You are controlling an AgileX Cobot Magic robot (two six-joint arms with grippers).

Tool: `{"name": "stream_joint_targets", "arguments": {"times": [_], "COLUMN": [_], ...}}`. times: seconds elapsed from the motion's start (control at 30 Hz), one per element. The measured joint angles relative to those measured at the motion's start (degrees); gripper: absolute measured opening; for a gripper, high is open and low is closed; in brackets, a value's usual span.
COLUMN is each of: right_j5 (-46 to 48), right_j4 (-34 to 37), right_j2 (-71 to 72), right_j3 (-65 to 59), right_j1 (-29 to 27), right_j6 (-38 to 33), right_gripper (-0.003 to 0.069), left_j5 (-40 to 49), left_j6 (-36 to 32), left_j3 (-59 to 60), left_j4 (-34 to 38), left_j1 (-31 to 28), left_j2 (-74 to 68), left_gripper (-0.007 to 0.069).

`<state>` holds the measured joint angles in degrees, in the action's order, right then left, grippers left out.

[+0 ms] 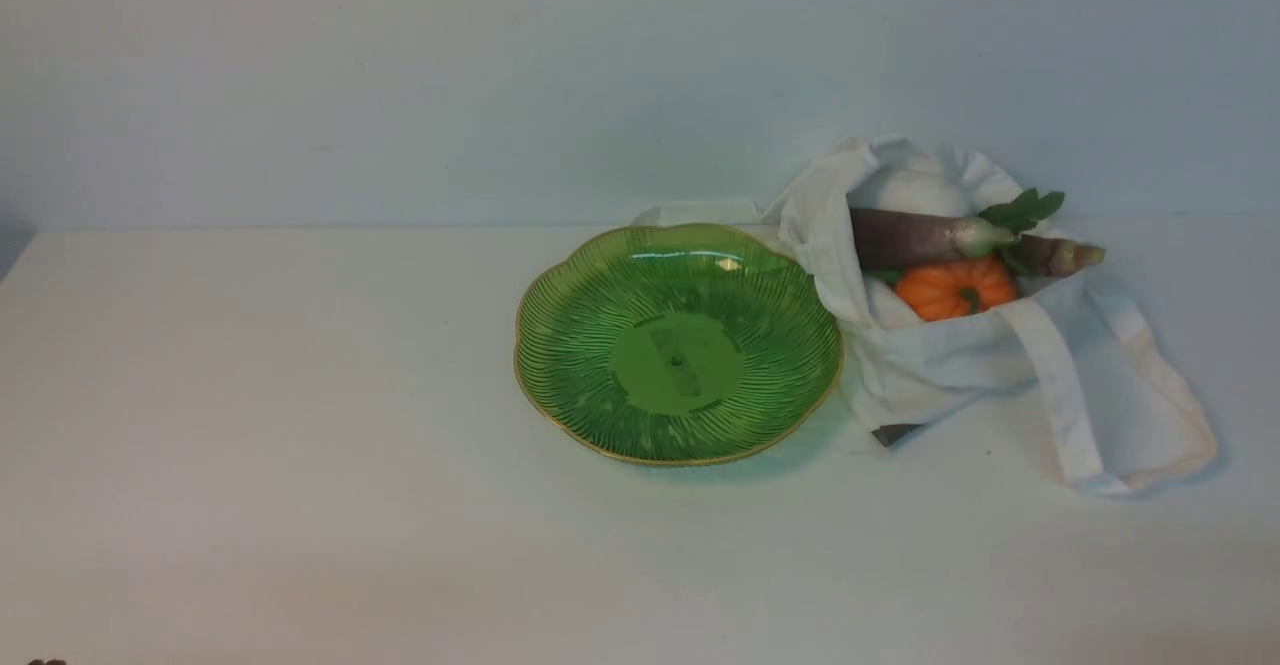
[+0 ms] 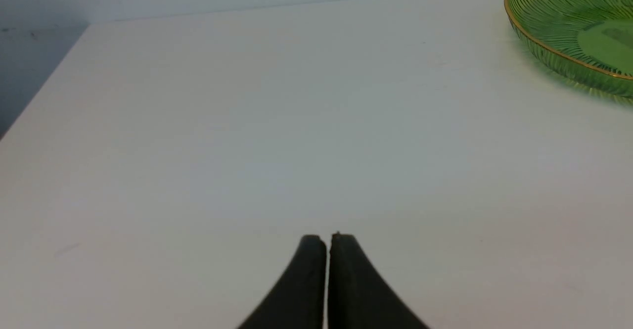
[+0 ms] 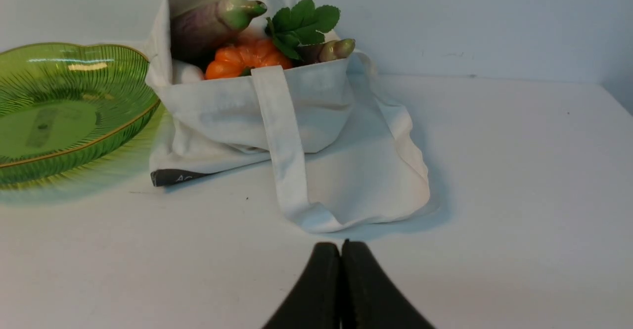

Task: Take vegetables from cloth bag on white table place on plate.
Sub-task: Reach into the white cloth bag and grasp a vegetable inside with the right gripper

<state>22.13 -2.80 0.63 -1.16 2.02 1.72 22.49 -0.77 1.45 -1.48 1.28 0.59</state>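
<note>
The white cloth bag [image 1: 960, 355] lies on the white table [image 1: 300, 465], right of the green ribbed plate [image 1: 560, 345], touching its rim. In its open mouth lie two purple eggplants [image 1: 905, 237], an orange pumpkin [image 1: 955, 288], a white round vegetable [image 1: 915, 190] and green leaves [image 1: 1025, 210]. The plate holds nothing. Neither gripper shows in the front view. My left gripper [image 2: 328, 237] is shut and empty over bare table, well short of the plate [image 2: 559, 57]. My right gripper [image 3: 341, 245] is shut and empty, above the table, well short of the bag's strap [image 3: 284, 151].
A pale wall [image 1: 400, 75] runs behind the table. The table's left edge [image 2: 44, 96] shows in the left wrist view. A dark label [image 3: 173, 176] sits at the bag's bottom corner near the plate [image 3: 123, 131].
</note>
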Motion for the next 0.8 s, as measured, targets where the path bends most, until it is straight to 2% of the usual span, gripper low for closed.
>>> {"name": "stream_joint_targets", "arguments": {"times": [0.8], "right_j5": [-0.09], "right_j4": [0.70], "right_j2": [0.00], "right_j3": [0.00], "right_j1": [0.00], "right_j6": [0.82], "right_gripper": [-0.0015], "left_j5": [0.00], "left_j6": [0.00], "left_j3": [0.00], "left_j4": [0.00], "left_j1": [0.00], "left_j2": [0.00], "left_gripper": [-0.0005]}}
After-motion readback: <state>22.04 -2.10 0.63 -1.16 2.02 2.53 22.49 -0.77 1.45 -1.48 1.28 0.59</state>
